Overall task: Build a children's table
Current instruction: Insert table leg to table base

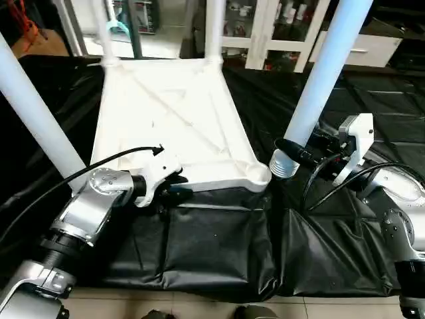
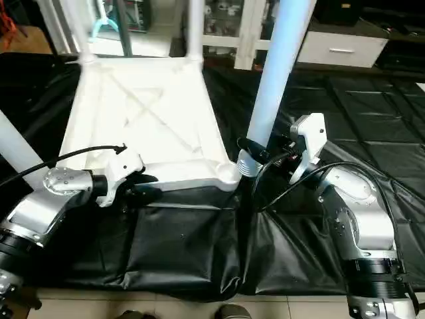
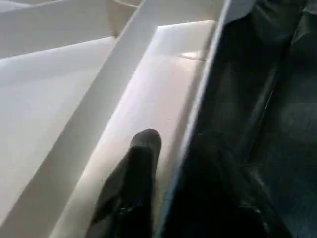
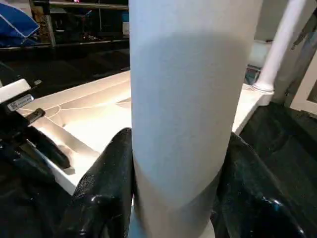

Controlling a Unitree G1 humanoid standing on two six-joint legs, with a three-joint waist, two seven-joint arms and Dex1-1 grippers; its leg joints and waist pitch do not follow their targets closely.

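Observation:
The children's table top (image 1: 166,113) lies upside down on black cloth, its ribbed underside up. Two legs (image 1: 214,30) stand in its far corners and a third leg (image 1: 33,113) rises at the near left. My right gripper (image 1: 302,151) is shut on the fourth leg (image 1: 325,73), black fingers (image 4: 106,188) on both sides of the tube. That leg tilts, with its ribbed end (image 1: 284,166) just beside the near-right corner socket (image 1: 255,174). My left gripper (image 1: 171,188) straddles the top's near rim (image 3: 198,99), open. One finger (image 3: 141,168) is inside the rim, a little off the wall.
Black cloth (image 1: 219,246) covers the work surface and hangs over its near edge. A white glass-door cabinet (image 1: 265,26) and a white drawer unit (image 2: 339,43) stand behind. Black cables (image 1: 332,179) loop from both wrists.

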